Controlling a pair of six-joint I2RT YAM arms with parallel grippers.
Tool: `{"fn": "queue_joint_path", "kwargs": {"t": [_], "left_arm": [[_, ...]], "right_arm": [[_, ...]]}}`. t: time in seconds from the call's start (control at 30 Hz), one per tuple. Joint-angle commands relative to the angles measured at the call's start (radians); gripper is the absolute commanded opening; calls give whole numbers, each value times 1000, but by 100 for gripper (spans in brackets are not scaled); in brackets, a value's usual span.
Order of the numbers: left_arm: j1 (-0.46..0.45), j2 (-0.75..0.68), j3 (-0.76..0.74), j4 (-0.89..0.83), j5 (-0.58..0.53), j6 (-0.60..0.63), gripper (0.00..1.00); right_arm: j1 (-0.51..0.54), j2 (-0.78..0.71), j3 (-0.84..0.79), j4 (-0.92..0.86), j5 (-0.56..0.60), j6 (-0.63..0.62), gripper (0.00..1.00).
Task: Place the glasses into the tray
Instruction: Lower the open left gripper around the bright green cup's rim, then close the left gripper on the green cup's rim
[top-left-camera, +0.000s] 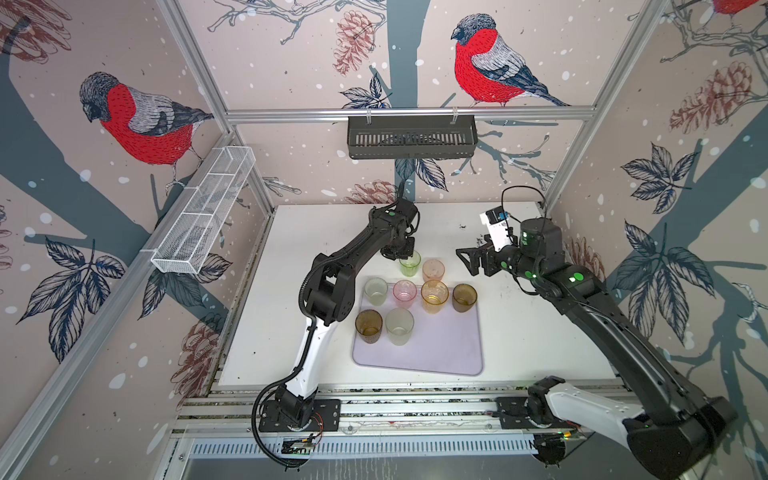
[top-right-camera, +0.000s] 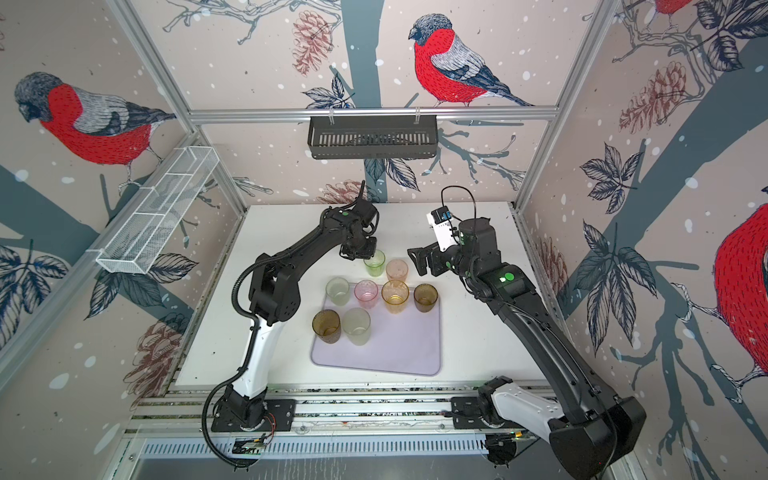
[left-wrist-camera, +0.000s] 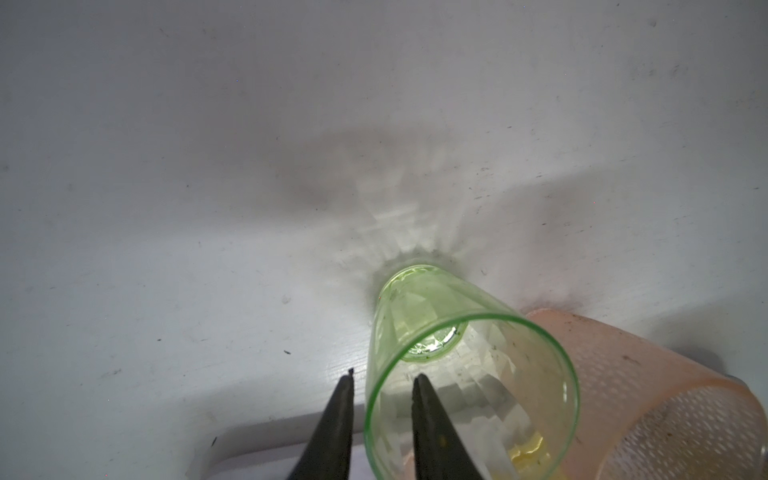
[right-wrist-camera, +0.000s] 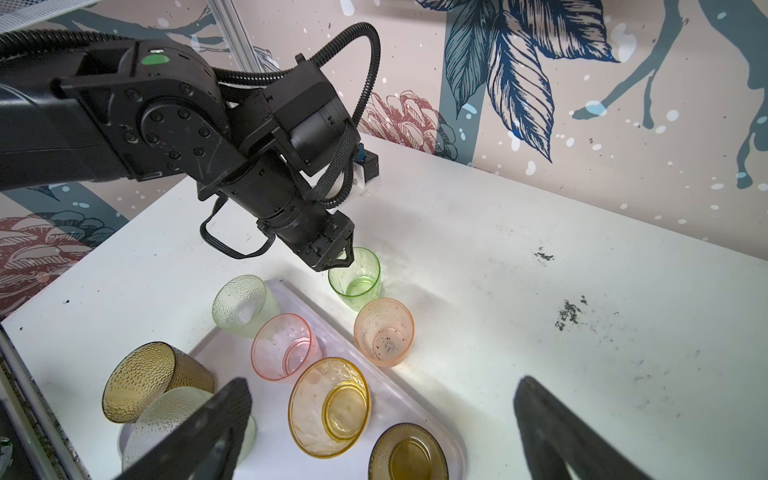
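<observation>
A bright green glass (top-left-camera: 410, 264) (left-wrist-camera: 469, 374) stands upright on the white table just beyond the tray's far edge. My left gripper (top-left-camera: 401, 253) (left-wrist-camera: 385, 374) (right-wrist-camera: 347, 254) comes down over it with one finger inside and one outside its wall, a narrow gap showing on both sides. A peach glass (top-left-camera: 433, 270) (right-wrist-camera: 384, 330) stands right beside it, also off the tray. The pale lilac tray (top-left-camera: 440, 353) (right-wrist-camera: 274, 440) holds several glasses: pale green, pink, amber, two brown and a frosted one. My right gripper (top-left-camera: 465, 259) (right-wrist-camera: 384, 379) hovers wide open and empty to the right of the peach glass.
A black slotted basket (top-left-camera: 411, 137) hangs on the back wall and a white wire basket (top-left-camera: 203, 212) on the left wall. Dark specks (right-wrist-camera: 569, 311) dirty the table (top-left-camera: 519, 332) at the far right. The tray's near right part is bare.
</observation>
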Motion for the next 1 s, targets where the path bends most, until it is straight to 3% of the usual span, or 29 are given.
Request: {"fn": "queue_joint_path", "kwargs": {"t": [0.0,0.97], "left_arm": [[3,1,6,-27,-7,14,26],[5,-4,-22,-25,-23,18,14]], "right_arm": [[-1,7,11,8,14,-12,100],[1,0,10,25,14,-8,100]]}}
